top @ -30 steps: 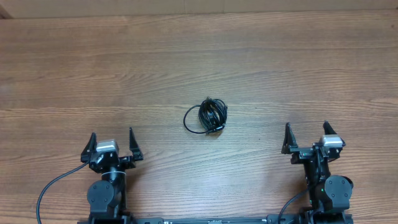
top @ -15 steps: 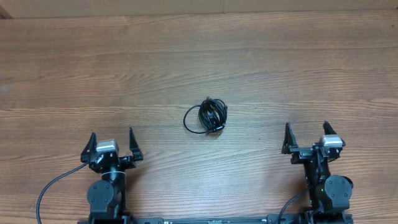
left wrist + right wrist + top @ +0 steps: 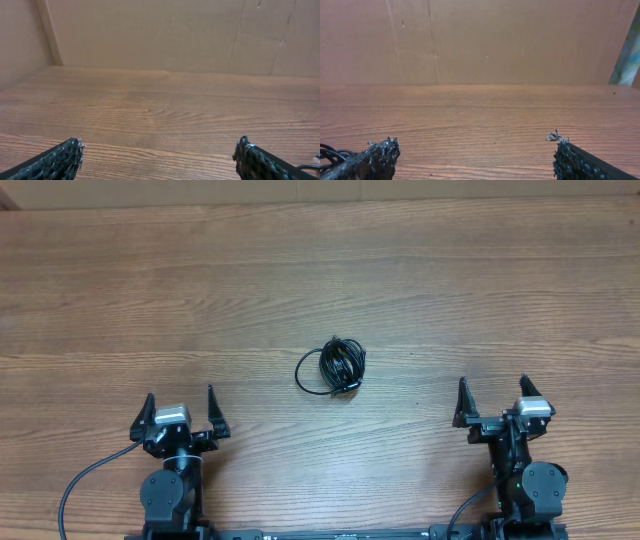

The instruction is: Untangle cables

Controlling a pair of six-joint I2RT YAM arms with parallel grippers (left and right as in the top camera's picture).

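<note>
Overhead view: the cables (image 3: 334, 368) are seen as a small black tangled bundle, with one loop spread out to its left, lying near the middle of the wooden desk (image 3: 320, 270). The left claw (image 3: 180, 402) is held at the near left and the right claw (image 3: 492, 388) at the near right, both well apart from the bundle. Both claws are spread wide open and nothing is gripped. In the right wrist view, part of the cables (image 3: 327, 151) is glimpsed low at the left edge. A cardboard wall (image 3: 480, 40) is seen beyond the desk's far edge.
</note>
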